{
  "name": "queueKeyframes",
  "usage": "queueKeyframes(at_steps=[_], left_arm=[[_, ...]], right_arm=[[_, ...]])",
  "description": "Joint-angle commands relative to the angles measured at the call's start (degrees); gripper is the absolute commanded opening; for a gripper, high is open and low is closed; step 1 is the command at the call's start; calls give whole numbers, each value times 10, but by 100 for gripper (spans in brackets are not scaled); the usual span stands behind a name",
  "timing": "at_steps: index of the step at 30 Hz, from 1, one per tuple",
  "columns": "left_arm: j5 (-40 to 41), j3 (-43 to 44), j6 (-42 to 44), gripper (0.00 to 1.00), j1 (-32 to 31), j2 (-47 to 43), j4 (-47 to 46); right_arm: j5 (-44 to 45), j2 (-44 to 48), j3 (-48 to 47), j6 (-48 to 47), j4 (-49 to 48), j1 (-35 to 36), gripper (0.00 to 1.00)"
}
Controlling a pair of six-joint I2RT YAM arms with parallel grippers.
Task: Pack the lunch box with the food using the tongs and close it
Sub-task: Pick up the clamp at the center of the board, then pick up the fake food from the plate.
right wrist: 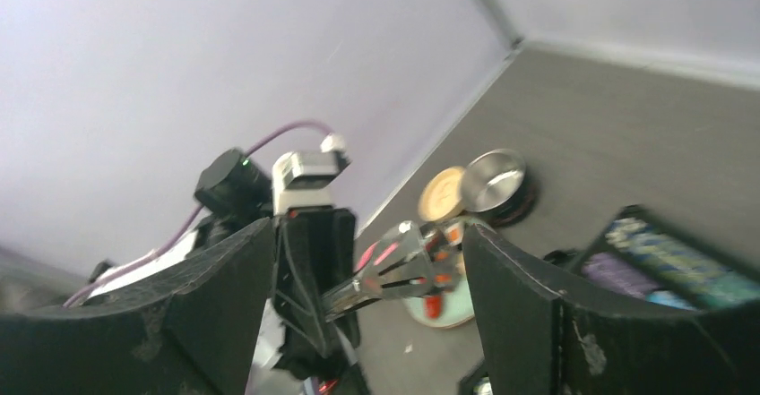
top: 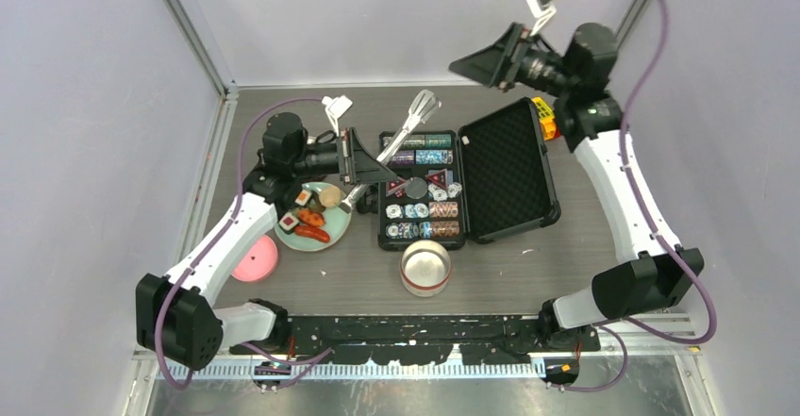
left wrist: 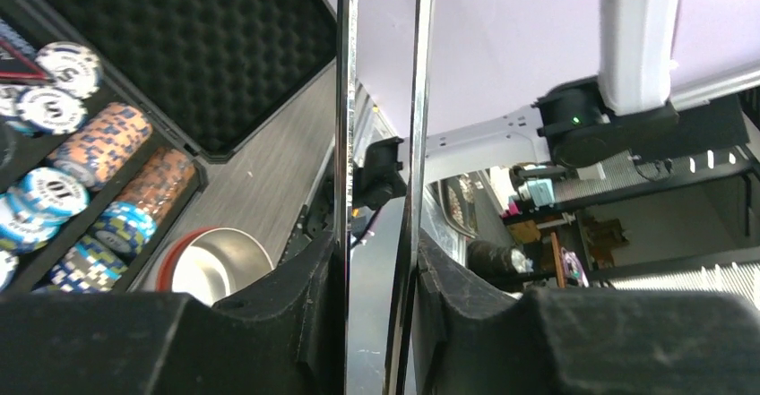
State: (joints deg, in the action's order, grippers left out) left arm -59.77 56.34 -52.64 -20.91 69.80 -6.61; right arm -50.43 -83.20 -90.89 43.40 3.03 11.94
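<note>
My left gripper (top: 363,159) (left wrist: 381,265) is shut on the metal tongs (top: 404,131) (left wrist: 345,99), squeezing both blades between its pads. The tongs slant up over the chip case, their slotted ends toward the back. The food (top: 311,233) lies on a mint-green plate (top: 341,223): red-orange sausages, dark blocks and a tan disc. One lunch box tub (top: 425,267) (left wrist: 215,265) stands open, front centre. A pink lid (top: 255,259) lies left of the plate. My right gripper (top: 476,65) (right wrist: 367,229) is raised at the back right, open and holding nothing; its blurred view shows the tongs (right wrist: 394,265).
An open black case (top: 508,166) (left wrist: 179,46) of poker chips (top: 420,210) fills the table's middle right. Beyond the plate (right wrist: 453,319), the right wrist view shows a cream disc (right wrist: 441,193) and a shiny steel round (right wrist: 497,178). Cage walls stand left, back and right.
</note>
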Motion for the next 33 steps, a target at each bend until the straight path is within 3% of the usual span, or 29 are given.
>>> queueKeyframes(at_steps=[1,7,11,14,18,22,33], left_arm=[[30,39,100,31,15,-26,107],[194,154,418,26,17,-23,450],[301,200,564,20,21,-7,618],[323,190,607,20,45,-19,660],[353,186,654,25,77,-38,704],[383,186,698,29,114,-51,758],[484,169,796,39,178,-87,861]], right_arm=[[43,33,-54,-63,61,-51,82],[22,66,-14,-137,167,-54,82],[-2,105,77,-221,243,-54,83],[-29,139,158,-285,262,-54,84],[3,205,259,-336,258,-54,93],[23,239,321,-384,268,-54,96],[8,205,334,-467,342,-54,94]])
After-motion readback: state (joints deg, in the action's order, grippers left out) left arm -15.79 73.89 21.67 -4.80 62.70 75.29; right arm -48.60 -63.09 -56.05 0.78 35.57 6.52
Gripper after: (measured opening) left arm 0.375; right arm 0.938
